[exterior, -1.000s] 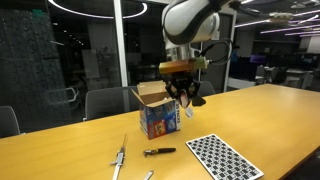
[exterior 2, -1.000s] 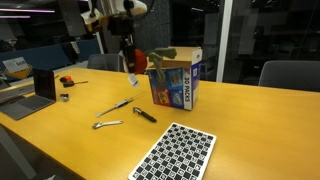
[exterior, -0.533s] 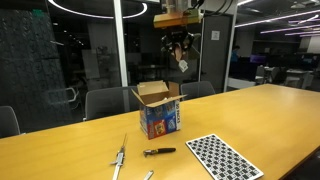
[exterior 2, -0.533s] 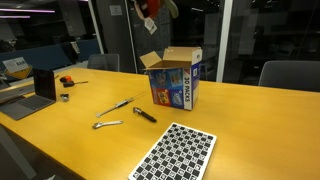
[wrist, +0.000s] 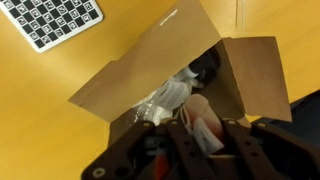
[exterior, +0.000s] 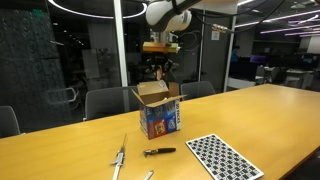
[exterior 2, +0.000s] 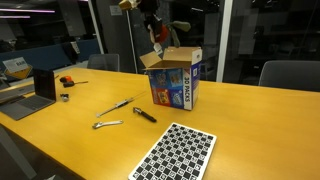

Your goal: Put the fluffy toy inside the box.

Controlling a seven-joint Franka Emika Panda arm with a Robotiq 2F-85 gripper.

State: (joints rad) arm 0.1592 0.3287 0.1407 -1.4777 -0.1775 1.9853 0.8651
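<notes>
The box (exterior: 158,112) stands open on the wooden table, brown flaps up and blue printed sides showing; it also shows in the other exterior view (exterior 2: 175,82). My gripper (exterior: 160,66) hangs just above its opening, also seen in an exterior view (exterior 2: 157,30). It is shut on the fluffy toy (exterior 2: 162,40). In the wrist view the toy's red-orange part with a white tag (wrist: 197,113) sits between my fingers, right over the open box (wrist: 150,70). Something white and crinkly lies inside the box.
A black-and-white checkered board (exterior: 223,157) lies in front of the box. A black-handled tool (exterior: 158,152) and silver tools (exterior: 119,158) lie beside it. Office chairs (exterior: 100,102) stand behind the table. A dark laptop-like object (exterior 2: 42,84) stands at the table's far end.
My gripper rose with the toy from beside the box to well above it. It has now moved over the box opening and come down closer to it.
</notes>
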